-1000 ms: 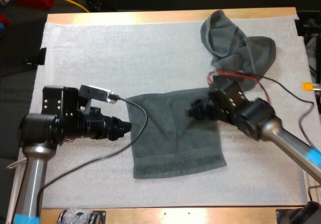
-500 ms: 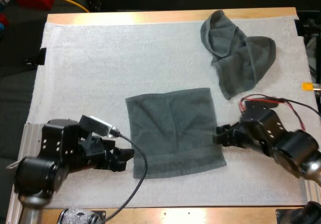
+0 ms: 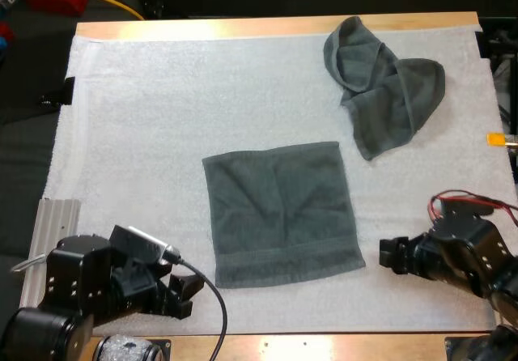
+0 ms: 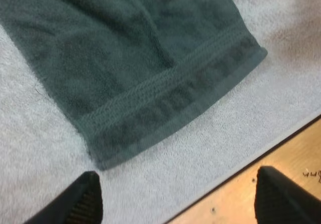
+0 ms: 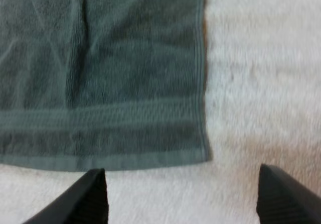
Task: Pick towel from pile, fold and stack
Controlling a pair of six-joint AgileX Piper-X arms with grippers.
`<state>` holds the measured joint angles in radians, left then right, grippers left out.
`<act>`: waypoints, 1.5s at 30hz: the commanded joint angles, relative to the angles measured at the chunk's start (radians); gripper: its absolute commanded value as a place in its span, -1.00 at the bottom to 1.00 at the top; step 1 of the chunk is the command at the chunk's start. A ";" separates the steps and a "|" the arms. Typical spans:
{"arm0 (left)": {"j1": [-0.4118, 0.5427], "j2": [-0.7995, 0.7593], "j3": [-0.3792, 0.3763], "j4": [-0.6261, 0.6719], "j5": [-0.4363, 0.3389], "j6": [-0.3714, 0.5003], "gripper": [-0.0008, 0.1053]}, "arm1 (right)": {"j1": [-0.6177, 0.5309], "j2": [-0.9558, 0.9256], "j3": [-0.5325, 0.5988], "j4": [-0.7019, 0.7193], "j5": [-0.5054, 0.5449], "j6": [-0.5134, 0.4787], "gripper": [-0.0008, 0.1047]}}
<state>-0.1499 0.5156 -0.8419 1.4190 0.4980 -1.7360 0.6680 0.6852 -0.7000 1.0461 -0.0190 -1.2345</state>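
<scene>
Two arms have drawn back toward the mat's near edge, left gripper and right gripper fingers apart and empty, leaving the flattened towel spread mid-mat, ready for folding.

A white mat covered the wooden table. Beyond its far edge lay darkness and a yellow cable.

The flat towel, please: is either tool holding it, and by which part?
Nothing is held: the left tool and right tool stand open, clear of the flat towel.
</scene>
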 commanded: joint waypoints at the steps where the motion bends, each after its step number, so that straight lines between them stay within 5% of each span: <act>1: -0.004 -0.015 0.002 0.032 -0.018 -0.011 0.18 | 0.001 -0.026 0.011 0.017 -0.025 0.022 0.18; 7: -0.004 -0.033 0.004 0.058 -0.060 -0.011 0.18 | 0.001 -0.032 0.093 0.015 -0.069 0.044 0.18; 17: -0.004 -0.033 0.018 0.069 -0.060 -0.011 0.18 | -0.075 0.054 0.209 -0.192 -0.156 0.089 0.18; 23: -0.004 -0.033 0.018 0.069 -0.060 -0.011 0.18 | -0.205 0.139 0.241 -0.293 -0.276 0.081 0.18; 27: -0.004 -0.033 0.018 0.069 -0.060 -0.011 0.18 | -0.323 0.290 0.279 -0.423 -0.467 0.025 0.18; 45: -0.004 -0.033 0.018 0.069 -0.060 -0.011 0.18 | -0.328 0.575 0.330 -0.673 -0.610 0.051 0.18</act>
<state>-0.1499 0.4869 -0.8249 1.4862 0.4396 -1.7422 0.3436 1.2564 -0.3723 0.3764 -0.6181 -1.1880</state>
